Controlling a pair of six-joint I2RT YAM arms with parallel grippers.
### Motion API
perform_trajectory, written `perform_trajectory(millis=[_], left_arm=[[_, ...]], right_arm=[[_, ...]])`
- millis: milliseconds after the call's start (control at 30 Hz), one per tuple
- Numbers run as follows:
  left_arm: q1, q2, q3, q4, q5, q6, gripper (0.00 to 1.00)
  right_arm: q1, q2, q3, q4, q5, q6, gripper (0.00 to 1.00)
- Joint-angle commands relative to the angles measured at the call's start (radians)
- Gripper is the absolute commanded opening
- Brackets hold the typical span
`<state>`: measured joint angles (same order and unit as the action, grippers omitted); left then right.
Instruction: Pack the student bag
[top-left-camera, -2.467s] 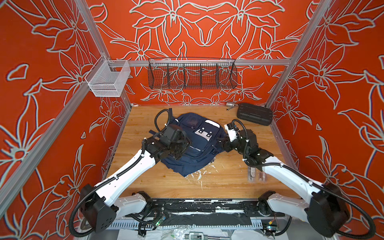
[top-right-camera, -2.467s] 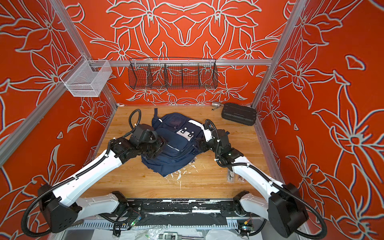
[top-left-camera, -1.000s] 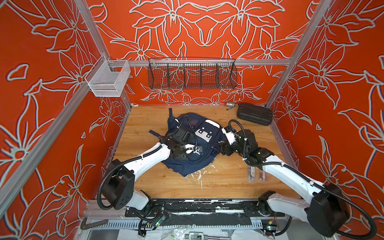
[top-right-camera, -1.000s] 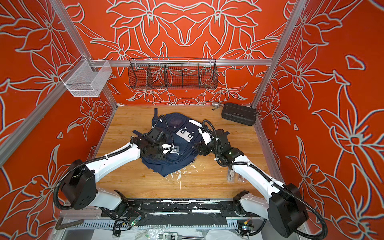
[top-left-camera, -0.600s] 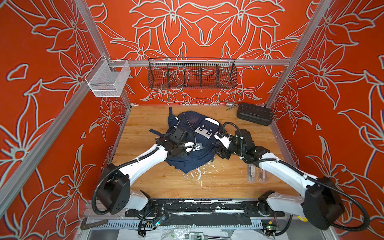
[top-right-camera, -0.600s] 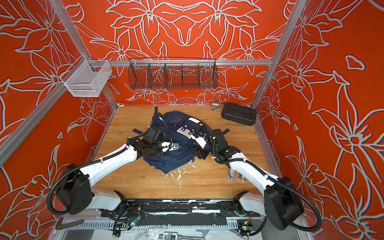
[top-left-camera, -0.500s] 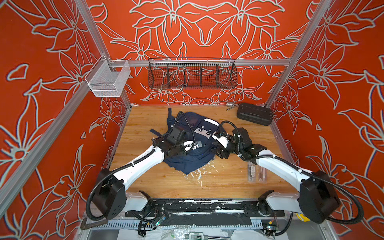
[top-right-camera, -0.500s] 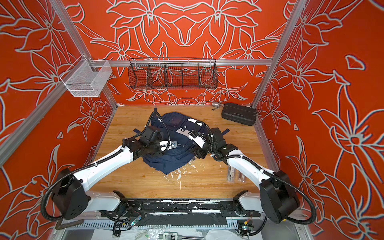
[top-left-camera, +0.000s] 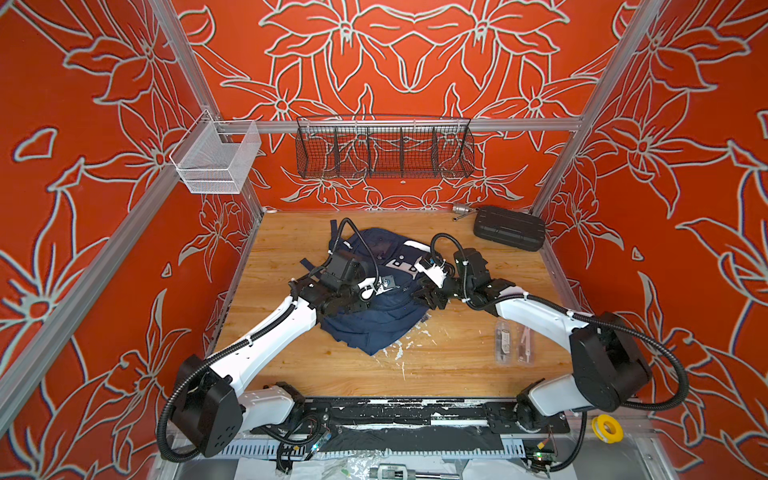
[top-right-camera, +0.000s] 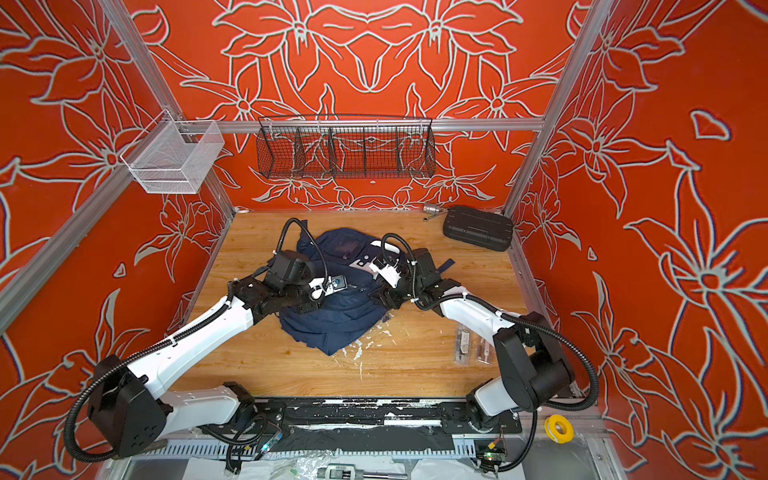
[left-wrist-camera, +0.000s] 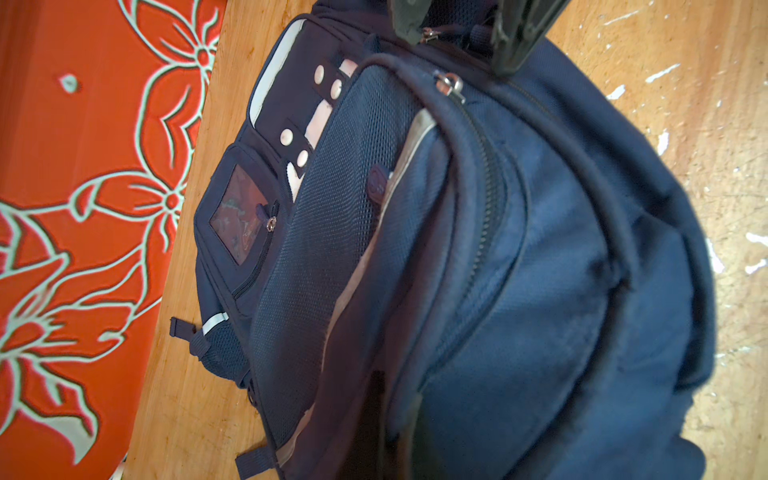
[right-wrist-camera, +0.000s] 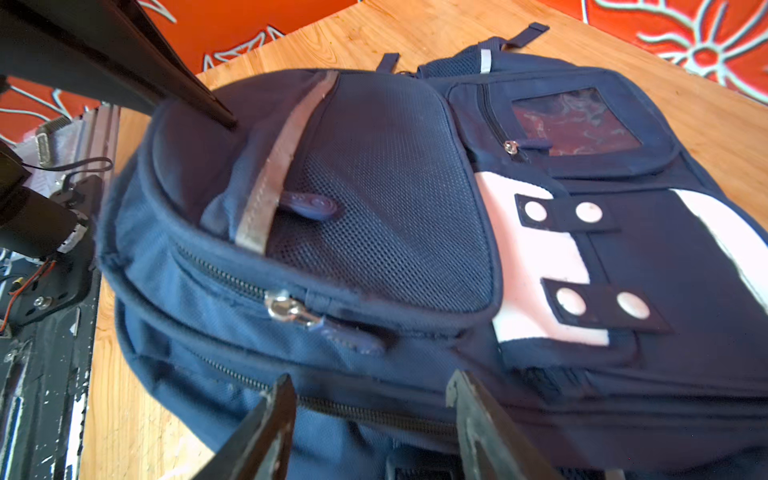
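Observation:
The student bag lies front side up in the middle of the wooden table, navy with a white patch and a mesh front pocket. My left gripper is shut on a fold of the bag's fabric at the front pocket, and its tip presses into the cloth. My right gripper stands open at the bag's right side, fingers straddling a closed zip line. A silver zip slider sits just beyond them.
A black ribbed hard case lies at the back right, with a small metal part beside it. Two clear packets lie right of the bag. A black wire basket and a white mesh bin hang on the rails.
My left gripper reached over the bag's front and shut on its fabric. My right gripper slid in to the bag's right side and narrowed a little. The bag stayed nearly in place between them.

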<state>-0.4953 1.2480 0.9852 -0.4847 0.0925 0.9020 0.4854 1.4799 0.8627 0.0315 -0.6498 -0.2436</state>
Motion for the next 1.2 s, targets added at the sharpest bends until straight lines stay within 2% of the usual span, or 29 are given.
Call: perform_trajectory(millis=[0,200,433,567,800,900,1033,1167], left_arm=[[0.008,-0.045,0.012,0.059,0.040,-0.021,0.00],[0.010,-0.048,0.016,0.057,0.049,-0.021,0.00],[0.011,-0.047,0.024,0.037,0.068,-0.012,0.00],[0.011,-0.039,0.020,0.042,0.075,-0.017,0.00],[0.010,-0.023,0.024,0.047,0.087,-0.018,0.00],[0.011,-0.024,0.023,0.045,0.087,-0.018,0.00],[0.010,-0.028,0.017,0.041,0.081,-0.018,0.00],[0.010,-0.031,0.014,0.041,0.078,-0.018,0.00]], right_arm=[[0.004,0.020,0.015,0.031,-0.061,-0.002,0.62],[0.004,0.033,-0.005,0.069,-0.071,-0.030,0.62],[0.005,0.085,0.024,0.065,-0.111,-0.042,0.56],[0.007,0.112,0.053,0.046,-0.164,-0.054,0.49],[0.022,0.148,0.081,0.039,-0.184,-0.074,0.39],[0.030,0.154,0.090,0.044,-0.170,-0.070,0.26],[0.035,0.133,0.069,0.072,-0.154,-0.068,0.19],[0.042,0.102,0.041,0.080,-0.143,-0.084,0.18]])
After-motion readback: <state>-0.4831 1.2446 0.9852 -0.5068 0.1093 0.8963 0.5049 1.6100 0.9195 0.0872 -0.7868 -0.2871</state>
